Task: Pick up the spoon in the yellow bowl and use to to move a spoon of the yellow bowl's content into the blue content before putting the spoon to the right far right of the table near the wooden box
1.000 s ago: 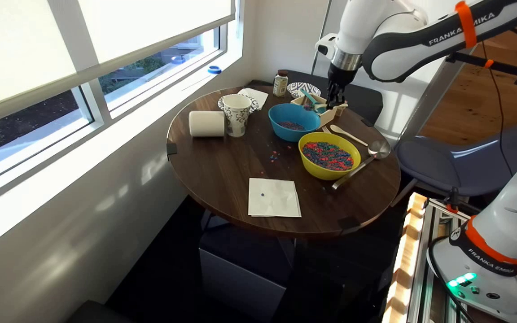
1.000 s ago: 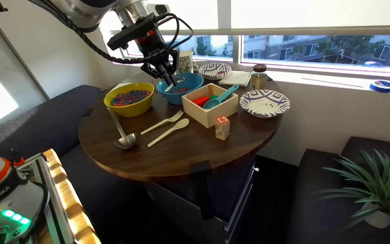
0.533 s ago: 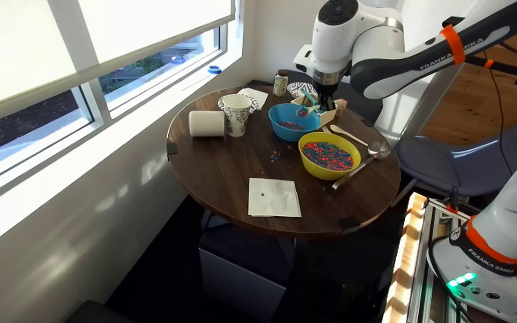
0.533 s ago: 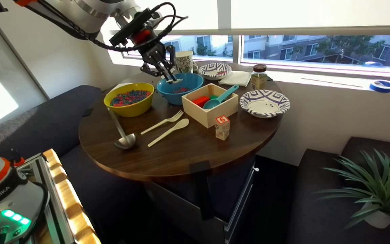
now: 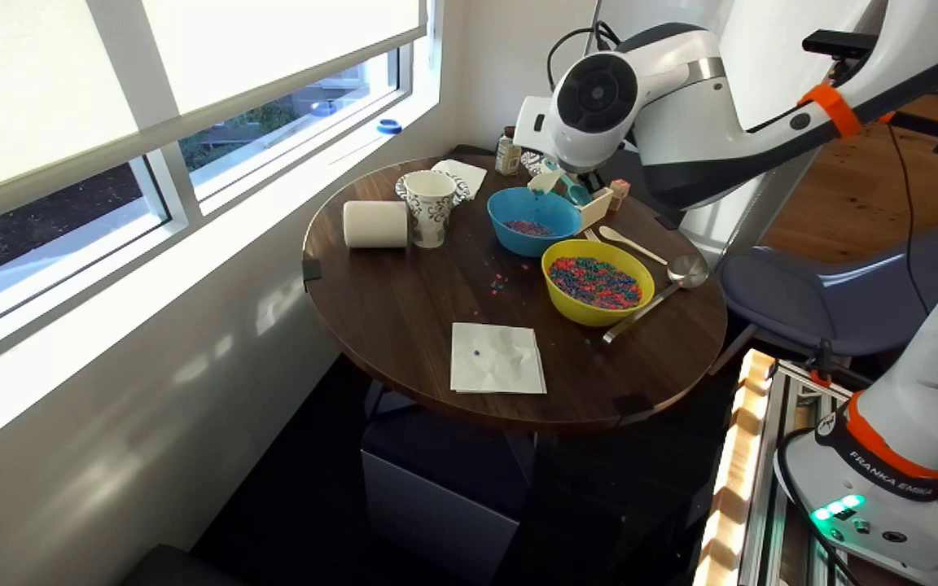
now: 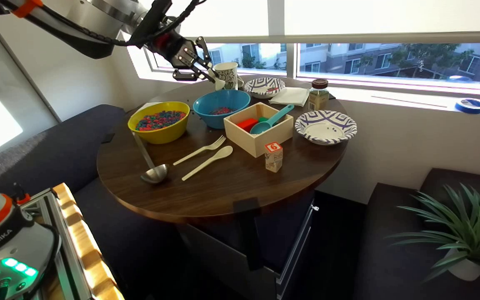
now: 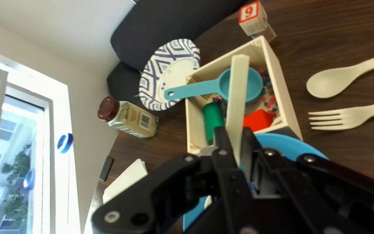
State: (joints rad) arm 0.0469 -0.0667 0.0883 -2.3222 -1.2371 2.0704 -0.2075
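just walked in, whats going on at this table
The robot's gripper is shut on a pale spoon and holds it tilted above the blue bowl, apparently to tip its load in. Small coloured pieces lie in the yellow bowl and in the blue one. The spoon is not yet set down near the wooden box, which stands beside the blue bowl.

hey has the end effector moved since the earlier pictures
Yes: in an exterior view, the end effector has risen in the picture, from overlapping the blue bowl to above its rim.
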